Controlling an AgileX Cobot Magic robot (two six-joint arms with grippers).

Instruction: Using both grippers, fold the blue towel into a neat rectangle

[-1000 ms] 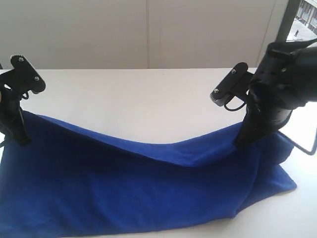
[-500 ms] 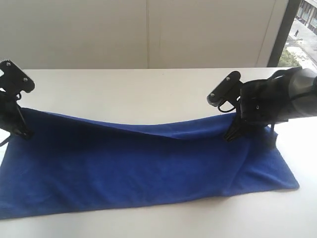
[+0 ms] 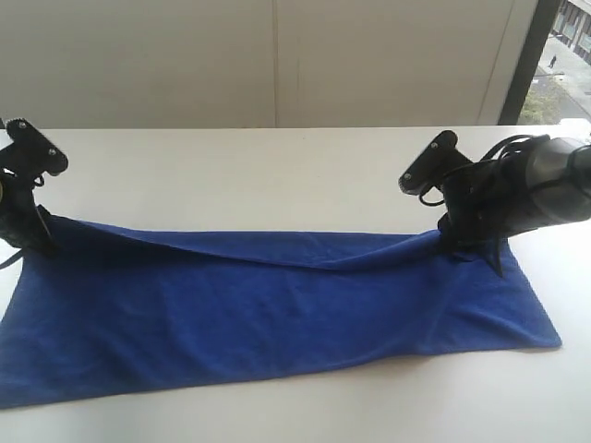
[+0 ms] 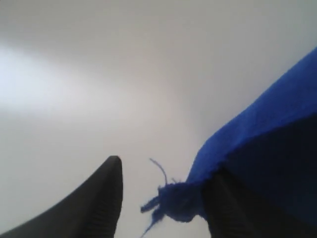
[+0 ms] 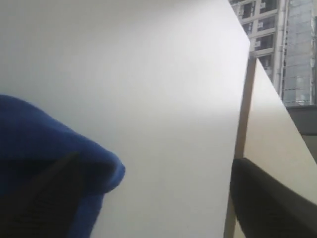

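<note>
left gripper (image 3: 37,235) and right gripper (image 3: 462,242) sit low at the back corners of the blue towel (image 3: 277,305), folded over lengthwise on the table (image 3: 277,175). the left wrist view shows jaws parted, a frayed corner draped on one; the right wrist view matches, so we should lift straight up without dragging the fold.

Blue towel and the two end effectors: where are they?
blue towel (image 3: 277,314), exterior view, middle of the cloth.
left end effector (image 4: 166,167), left wrist view, gap between its fingertips.
right end effector (image 5: 153,161), right wrist view, gap between its fingertips.
</note>
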